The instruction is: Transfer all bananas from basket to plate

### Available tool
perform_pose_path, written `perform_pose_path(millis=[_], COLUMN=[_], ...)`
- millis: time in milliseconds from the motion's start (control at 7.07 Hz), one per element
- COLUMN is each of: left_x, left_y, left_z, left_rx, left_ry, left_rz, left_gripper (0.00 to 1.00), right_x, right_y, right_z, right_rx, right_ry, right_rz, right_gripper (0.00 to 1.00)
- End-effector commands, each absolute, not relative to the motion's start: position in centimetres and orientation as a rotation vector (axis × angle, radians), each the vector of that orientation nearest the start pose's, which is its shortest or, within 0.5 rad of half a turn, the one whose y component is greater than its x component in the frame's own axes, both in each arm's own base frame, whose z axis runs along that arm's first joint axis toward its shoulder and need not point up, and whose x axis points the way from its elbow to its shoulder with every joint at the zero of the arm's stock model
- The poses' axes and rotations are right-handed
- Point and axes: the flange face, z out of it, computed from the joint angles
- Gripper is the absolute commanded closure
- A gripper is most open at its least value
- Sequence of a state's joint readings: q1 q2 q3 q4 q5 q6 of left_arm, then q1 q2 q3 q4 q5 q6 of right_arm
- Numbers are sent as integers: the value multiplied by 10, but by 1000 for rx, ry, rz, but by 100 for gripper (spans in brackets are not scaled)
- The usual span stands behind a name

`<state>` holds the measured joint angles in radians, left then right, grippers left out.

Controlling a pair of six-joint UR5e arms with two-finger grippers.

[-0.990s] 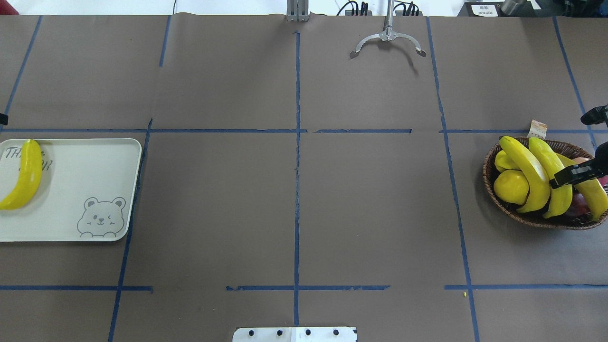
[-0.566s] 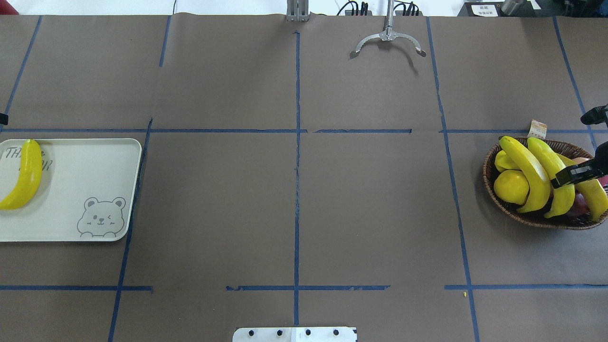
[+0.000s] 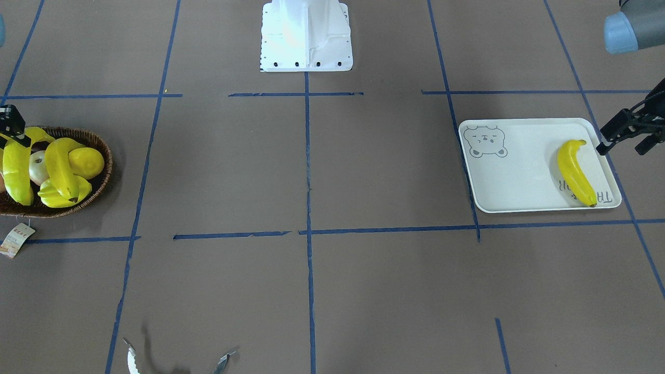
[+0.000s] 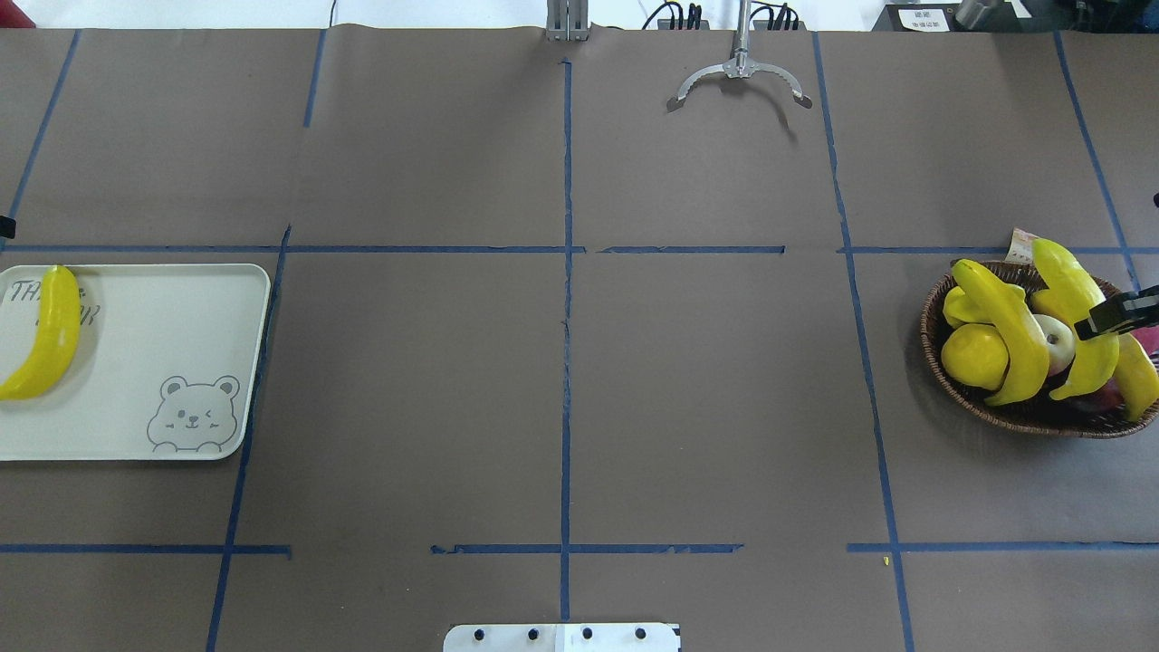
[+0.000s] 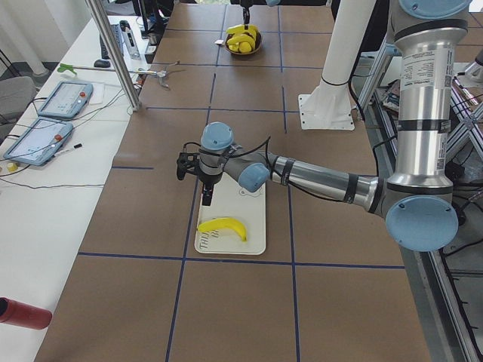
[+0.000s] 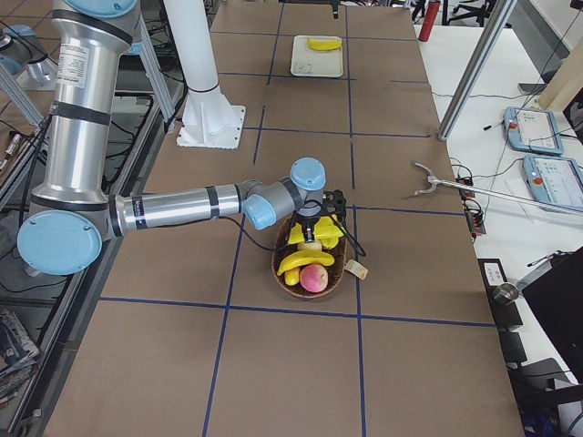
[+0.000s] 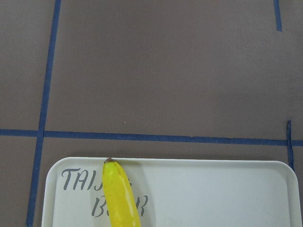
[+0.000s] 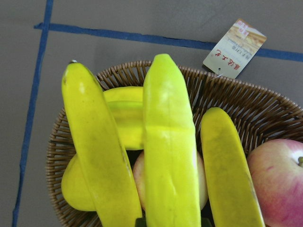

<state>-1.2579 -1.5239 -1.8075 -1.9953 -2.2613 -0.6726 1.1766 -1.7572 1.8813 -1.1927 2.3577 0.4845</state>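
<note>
My right gripper (image 4: 1119, 313) is shut on the middle banana (image 4: 1077, 312) and holds it raised and tilted over the wicker basket (image 4: 927, 330). In the right wrist view this banana (image 8: 170, 146) runs up the centre. Two more bananas lie in the basket, one to its left (image 4: 1000, 326) and one to its right (image 4: 1139, 373). A fourth banana (image 4: 45, 340) lies on the off-white bear plate (image 4: 163, 326) at the far left. My left gripper (image 3: 621, 147) is open and empty, hovering just beside the plate's (image 3: 519, 171) outer edge.
The basket also holds a lemon (image 4: 973, 355), a pale apple (image 4: 1056, 342) and a red apple (image 8: 279, 179). A paper tag (image 4: 1024, 244) hangs off its far rim. Metal tongs (image 4: 738, 77) lie at the table's far edge. A white post's foot is at the middle of the table's near edge.
My right gripper has lifted the middle banana up and toward the basket's far rim, which uncovered the pale apple under it. The plate, its banana and the left arm have not moved.
</note>
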Motion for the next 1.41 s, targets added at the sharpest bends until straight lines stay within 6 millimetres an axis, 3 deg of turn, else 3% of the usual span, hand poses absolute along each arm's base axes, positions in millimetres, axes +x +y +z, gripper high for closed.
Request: perform_pose_path(millis=[0, 141, 283, 424, 566, 707, 849, 990, 1132, 1273], left_x=[85, 85, 86, 88, 92, 98, 132, 159, 204, 239], left_y=[-487, -487, -487, -489, -498, -514, -518, -528, -535, -527], left_z=[519, 518, 517, 511, 494, 465, 432, 387, 325, 288], left_rx=[193, 190, 188, 197, 201, 209, 174, 144, 94, 38], left_ry=[877, 883, 887, 893, 914, 950, 1013, 1076, 1156, 1228], left_rz=[-121, -119, -116, -111, -150, -204, -197, -254, -296, -326], left_gripper=[0, 0, 0, 0, 0, 0, 0, 0, 0, 0], right_x=[-83, -81, -81, -96, -122, -148, -186, -221, -258, -301], right_y=[-401, -394, -388, -395, -417, -434, -446, -445, -441, -428], right_z=[528, 508, 474, 445, 410, 375, 331, 292, 251, 215], right_rx=[118, 116, 115, 142, 184, 207, 187, 150, 144, 143], right_ry=[-937, -946, -954, -972, -998, -1027, -1080, -1126, -1149, -1166], right_rz=[-99, -104, -111, -155, -212, -242, -211, -166, -118, -62], right_gripper=[99, 99, 99, 99, 99, 99, 99, 99, 98, 99])
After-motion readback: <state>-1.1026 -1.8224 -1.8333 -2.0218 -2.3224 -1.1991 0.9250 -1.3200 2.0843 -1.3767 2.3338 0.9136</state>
